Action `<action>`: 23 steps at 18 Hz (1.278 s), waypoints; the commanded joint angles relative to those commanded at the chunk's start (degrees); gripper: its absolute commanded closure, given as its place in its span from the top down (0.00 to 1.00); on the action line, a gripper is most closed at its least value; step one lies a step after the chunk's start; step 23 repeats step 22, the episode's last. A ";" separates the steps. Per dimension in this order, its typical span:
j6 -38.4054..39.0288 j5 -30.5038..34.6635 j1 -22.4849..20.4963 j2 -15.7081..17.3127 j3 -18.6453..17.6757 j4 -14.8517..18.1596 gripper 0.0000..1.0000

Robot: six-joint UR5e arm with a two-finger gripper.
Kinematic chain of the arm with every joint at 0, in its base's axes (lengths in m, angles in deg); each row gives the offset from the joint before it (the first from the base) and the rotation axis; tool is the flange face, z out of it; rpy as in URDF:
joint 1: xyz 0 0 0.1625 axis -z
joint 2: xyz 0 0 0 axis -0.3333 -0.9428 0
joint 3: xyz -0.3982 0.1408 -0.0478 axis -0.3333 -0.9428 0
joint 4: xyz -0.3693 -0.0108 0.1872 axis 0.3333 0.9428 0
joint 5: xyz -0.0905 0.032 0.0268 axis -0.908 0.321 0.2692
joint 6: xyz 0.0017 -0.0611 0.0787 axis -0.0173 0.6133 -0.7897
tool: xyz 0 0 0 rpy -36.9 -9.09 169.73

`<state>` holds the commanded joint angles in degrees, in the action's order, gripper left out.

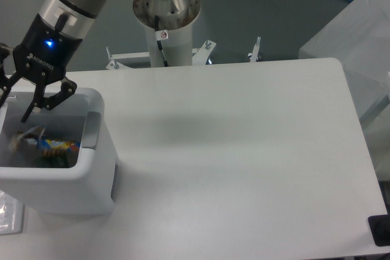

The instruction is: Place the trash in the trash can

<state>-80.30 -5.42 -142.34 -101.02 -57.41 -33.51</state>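
The trash can (pixel 92 150), a white boxy bin with a grey side panel, stands at the table's left edge. Inside it lies the blue printed snack wrapper (pixel 56 145), crumpled, with a silvery piece (pixel 22 139) at its left end. Below them the green label of the bottle (pixel 52 161) peeks out against the bin's near wall. My gripper (pixel 16 109) hangs over the bin's back left part, just above its rim. It is open and holds nothing. Its left finger is partly cut off by the frame edge.
The arm's white pedestal (pixel 166 22) stands behind the table's back edge. A clear plastic sheet (pixel 7 212) lies at the bin's lower left. A white box (pixel 359 35) sits beyond the table's right side, and a black object (pixel 380 229) at the lower right corner.
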 joint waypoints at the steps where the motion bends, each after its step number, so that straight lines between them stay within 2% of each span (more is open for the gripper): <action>1: -0.44 0.00 -0.61 -0.09 0.79 0.00 1.00; 3: -5.94 0.35 -4.46 -0.44 2.29 0.00 1.00; 4: -11.02 1.83 -5.96 -0.96 2.73 0.09 1.00; 6: -16.33 7.35 -8.16 -2.54 4.30 0.00 1.00; 8: -17.84 12.72 -9.31 -5.88 7.64 -0.09 1.00; 12: -21.00 20.02 -13.53 -7.91 12.39 0.44 1.00; 15: -28.62 24.08 -16.61 -7.30 11.53 2.45 1.00; 17: -37.92 24.52 -17.05 -6.95 11.35 5.70 1.00; 19: -45.14 27.58 -17.67 -6.59 11.26 8.51 1.00; 21: -47.81 30.49 -17.67 -6.16 10.65 9.23 1.00; 23: -47.81 30.76 -17.67 -6.15 10.30 9.23 1.00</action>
